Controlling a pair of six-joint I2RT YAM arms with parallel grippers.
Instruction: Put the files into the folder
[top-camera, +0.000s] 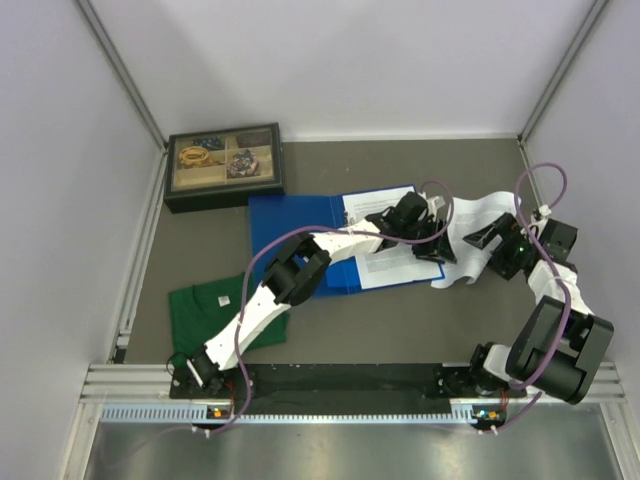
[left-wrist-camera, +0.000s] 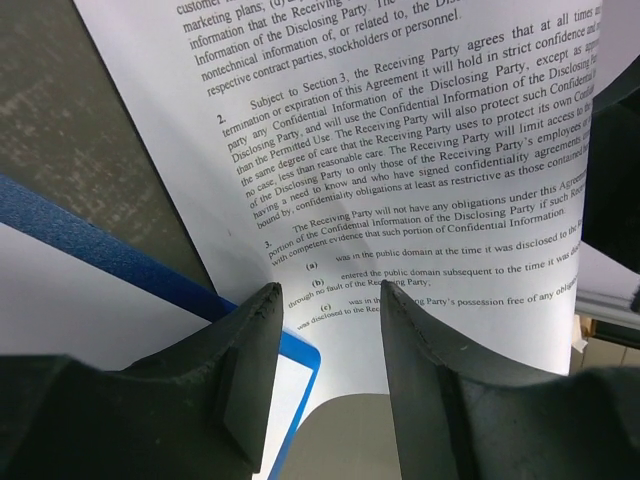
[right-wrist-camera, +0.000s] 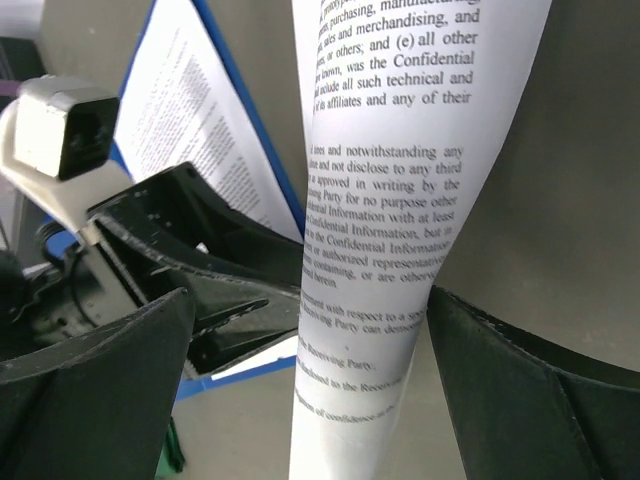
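The sheet (top-camera: 480, 210) trails rightward off the folder (top-camera: 290, 225), its length running front to back. The left gripper (left-wrist-camera: 330, 300) stands half apart, the right gripper (right-wrist-camera: 310, 300) wide; neither pinches it.

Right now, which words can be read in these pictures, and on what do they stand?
"Subject to Section 3, the Receiving Party agrees": printed sheet, left wrist view.
"approved in writing by the": curled sheet, right wrist view.
Page in the folder, overhead view: too small to read.
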